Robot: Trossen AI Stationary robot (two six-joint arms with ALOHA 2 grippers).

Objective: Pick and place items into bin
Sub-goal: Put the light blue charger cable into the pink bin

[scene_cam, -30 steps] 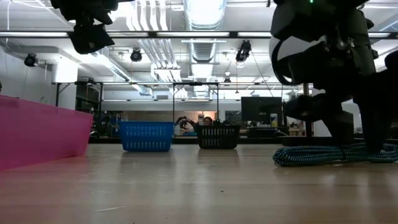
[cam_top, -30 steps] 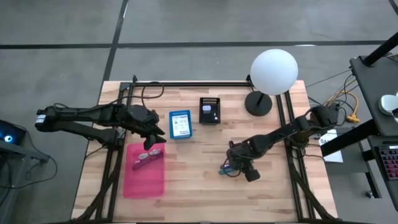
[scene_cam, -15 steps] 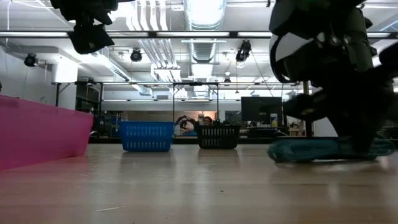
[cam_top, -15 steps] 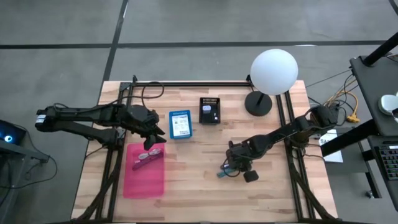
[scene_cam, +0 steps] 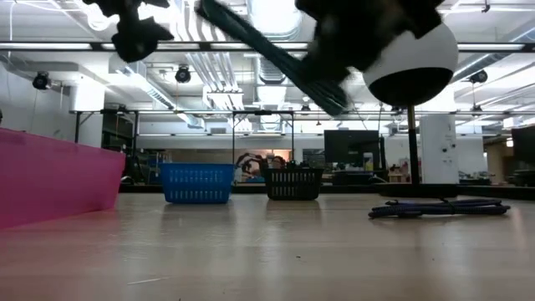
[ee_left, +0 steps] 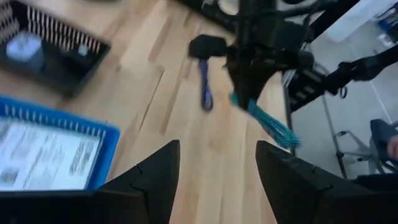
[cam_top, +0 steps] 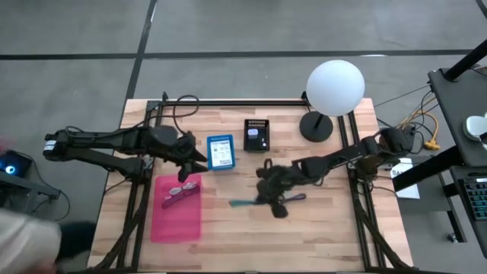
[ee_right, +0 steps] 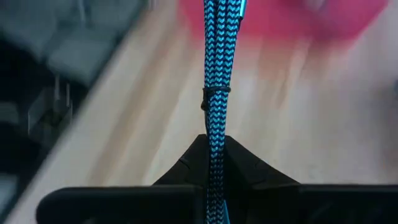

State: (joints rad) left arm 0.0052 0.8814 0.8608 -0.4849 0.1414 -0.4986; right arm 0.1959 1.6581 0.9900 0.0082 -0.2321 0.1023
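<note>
Now your right gripper (cam_top: 268, 196) is mid-table, fingers clamped on the teal cable (ee_right: 216, 74), carried clear of the wood. Next: bring it to the left gripper and hand it over. Left gripper (cam_top: 185, 169) hovers by the pink bin, fingers spread, empty.

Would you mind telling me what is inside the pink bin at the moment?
The pink bin holds a pair of glasses near its far end. The left gripper covers that end's rim.
</note>
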